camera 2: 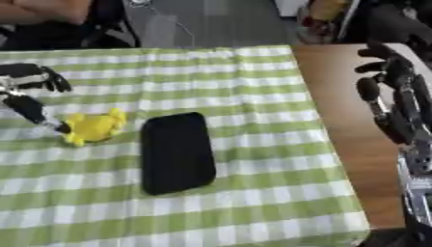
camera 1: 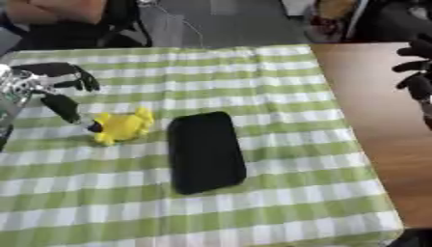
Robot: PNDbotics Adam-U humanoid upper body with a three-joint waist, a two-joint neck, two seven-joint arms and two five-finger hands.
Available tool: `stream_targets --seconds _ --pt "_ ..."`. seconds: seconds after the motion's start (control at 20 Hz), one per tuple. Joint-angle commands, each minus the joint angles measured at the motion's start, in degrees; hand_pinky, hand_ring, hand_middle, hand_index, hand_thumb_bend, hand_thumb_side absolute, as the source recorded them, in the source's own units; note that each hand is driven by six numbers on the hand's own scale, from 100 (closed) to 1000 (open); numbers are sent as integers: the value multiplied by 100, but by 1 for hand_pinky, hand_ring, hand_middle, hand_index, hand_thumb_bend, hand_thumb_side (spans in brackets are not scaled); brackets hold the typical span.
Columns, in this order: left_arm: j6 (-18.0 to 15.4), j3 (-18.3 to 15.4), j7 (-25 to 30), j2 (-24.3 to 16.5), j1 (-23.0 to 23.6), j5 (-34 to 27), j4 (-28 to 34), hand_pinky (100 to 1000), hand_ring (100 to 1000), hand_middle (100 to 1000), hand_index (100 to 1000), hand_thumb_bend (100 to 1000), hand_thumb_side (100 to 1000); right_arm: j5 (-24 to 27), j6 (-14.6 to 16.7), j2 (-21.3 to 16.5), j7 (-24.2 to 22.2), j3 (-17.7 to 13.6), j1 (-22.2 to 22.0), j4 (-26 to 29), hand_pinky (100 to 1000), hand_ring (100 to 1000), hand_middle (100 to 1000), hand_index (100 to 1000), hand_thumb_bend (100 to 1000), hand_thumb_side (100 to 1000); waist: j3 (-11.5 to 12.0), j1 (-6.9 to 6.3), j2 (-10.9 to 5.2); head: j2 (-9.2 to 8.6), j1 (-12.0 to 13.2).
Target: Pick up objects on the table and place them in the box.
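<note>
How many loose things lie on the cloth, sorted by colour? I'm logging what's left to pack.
Yellow: 1, a toy, with the left hand at its left side
Black: 1, a flat slab
Total: 2
No box shows in either view.

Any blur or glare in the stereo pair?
Left eye view: soft all over, yellow toy edges smeared, no glare on the flat black object. Right eye view: same softness, right hand dark against the brown table.
</note>
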State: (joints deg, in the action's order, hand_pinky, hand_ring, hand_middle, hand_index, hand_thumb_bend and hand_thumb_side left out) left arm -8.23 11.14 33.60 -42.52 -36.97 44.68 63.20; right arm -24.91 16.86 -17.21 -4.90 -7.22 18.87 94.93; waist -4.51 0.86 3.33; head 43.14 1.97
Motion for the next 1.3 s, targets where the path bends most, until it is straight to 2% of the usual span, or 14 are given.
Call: stream_targets --seconds 0.05,0.6,1.3 --pt "-45 8 12 -66 -155 20 96 812 748 745 847 1000 425 15 7 -145 -21 -21 79 61 506 682 778 933 654 1000 0 -1 -79 -57 -55" --pt "-86 95 123 55 -189 -127 82 811 743 738 841 1000 428 19 9 -141 -20 -22 73 66 506 682 778 933 654 1000 1 0 -84 -38 -41" --pt "-169 102 111 404 -265 115 -390 817 745 732 836 1000 423 47 16 -129 -34 -14 70 63 506 681 778 933 654 1000 18 16 -63 -19 -4"
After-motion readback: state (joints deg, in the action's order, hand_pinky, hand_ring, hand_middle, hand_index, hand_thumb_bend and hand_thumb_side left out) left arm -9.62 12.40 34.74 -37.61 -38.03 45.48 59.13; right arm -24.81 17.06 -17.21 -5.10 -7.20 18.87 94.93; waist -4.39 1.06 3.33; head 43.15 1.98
